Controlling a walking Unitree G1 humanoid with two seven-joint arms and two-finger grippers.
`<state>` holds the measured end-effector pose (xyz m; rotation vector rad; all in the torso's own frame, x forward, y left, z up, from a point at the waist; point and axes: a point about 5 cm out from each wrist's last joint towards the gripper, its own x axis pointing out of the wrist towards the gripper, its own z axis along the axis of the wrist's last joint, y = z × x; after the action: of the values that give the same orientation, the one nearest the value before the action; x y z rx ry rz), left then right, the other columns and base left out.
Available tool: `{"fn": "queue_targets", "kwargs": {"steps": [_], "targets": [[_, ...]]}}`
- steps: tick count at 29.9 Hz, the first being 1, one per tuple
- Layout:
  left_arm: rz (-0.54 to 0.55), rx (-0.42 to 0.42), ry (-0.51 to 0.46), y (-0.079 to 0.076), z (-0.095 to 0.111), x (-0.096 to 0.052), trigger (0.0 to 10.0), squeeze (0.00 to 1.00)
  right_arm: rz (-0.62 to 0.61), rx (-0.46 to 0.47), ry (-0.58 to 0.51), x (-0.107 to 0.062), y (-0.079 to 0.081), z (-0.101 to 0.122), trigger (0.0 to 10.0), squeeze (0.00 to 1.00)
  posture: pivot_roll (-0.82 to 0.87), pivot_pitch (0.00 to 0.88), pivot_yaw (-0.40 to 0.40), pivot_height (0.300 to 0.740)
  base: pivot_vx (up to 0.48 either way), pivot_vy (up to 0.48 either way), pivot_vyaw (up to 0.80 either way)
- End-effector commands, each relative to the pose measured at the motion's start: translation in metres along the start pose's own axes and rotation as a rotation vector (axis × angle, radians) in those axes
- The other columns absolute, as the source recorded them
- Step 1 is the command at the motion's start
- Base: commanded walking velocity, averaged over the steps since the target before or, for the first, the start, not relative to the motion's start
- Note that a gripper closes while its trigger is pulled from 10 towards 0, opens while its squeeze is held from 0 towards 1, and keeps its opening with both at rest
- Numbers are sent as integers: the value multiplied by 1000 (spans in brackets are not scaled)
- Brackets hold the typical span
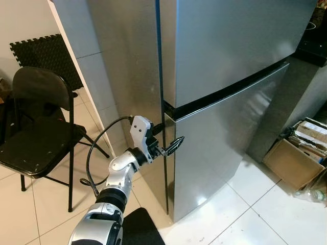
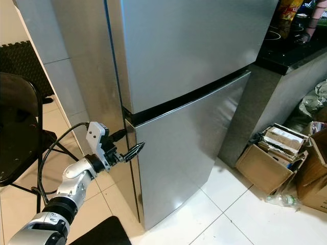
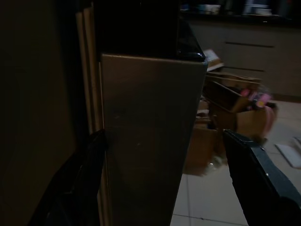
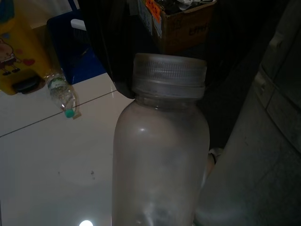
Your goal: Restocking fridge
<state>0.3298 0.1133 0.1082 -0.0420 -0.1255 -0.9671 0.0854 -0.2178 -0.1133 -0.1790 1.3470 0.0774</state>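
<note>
Left gripper (image 1: 171, 146) at the fridge (image 1: 225, 76) door's near corner, fingers spread wide with nothing between them.

My left gripper reaches the near corner of the fridge, just below the dark seam between its upper and lower doors; one finger lies along the fridge's side edge, the other stands off in front of the lower door (image 2: 189, 148). Both doors look closed. My right gripper has hold of a frosted plastic bottle (image 4: 160, 155) with a pale screw cap, upright in its wrist view; its fingers are hidden behind the bottle, so how wide they stand I cannot tell. Left of the fridge stands a black folding chair (image 1: 38, 132). Right of the fridge, cardboard boxes (image 2: 271, 158) sit on the white tiled floor (image 1: 265, 214) below a dark counter (image 2: 291, 51).
</note>
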Motion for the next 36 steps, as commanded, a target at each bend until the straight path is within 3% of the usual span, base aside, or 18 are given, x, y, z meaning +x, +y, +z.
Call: {"fn": "queue_targets", "kwargs": {"steps": [1, 12, 19, 25, 31, 36], "targets": [[-210, -49, 51, -33, -16, 16, 10000, 0, -4, 23, -12, 0, 0, 0, 10000, 0, -45, 0, -1, 740, 0, 0, 0], [-280, -76, 40, -46, -18, 20, 10000, 0, -4, 25, -17, 0, 1, 3, 10000, 0, -46, 0, -2, 740, 0, 0, 0], [-394, -140, 64, -61, -26, 15, 10000, 0, -5, 25, -15, 0, 0, 2, 10000, 0, -48, 0, 1, 740, 0, 0, 0], [-637, -287, 112, -92, -38, -1, 10000, 0, -5, 26, -16, 0, 0, 2, 10000, 0, -46, 0, 1, 740, 0, 0, 0], [-682, -363, 123, -96, -40, -13, 10000, 0, -5, 24, -16, 0, 0, 2, 10000, 0, -43, 0, -3, 740, 0, 0, 0], [-661, -399, 203, -93, -53, -29, 10000, 0, -7, 22, -16, 0, -1, 3, 10000, 0, -44, 0, -4, 740, 0, 0, 0]]}}
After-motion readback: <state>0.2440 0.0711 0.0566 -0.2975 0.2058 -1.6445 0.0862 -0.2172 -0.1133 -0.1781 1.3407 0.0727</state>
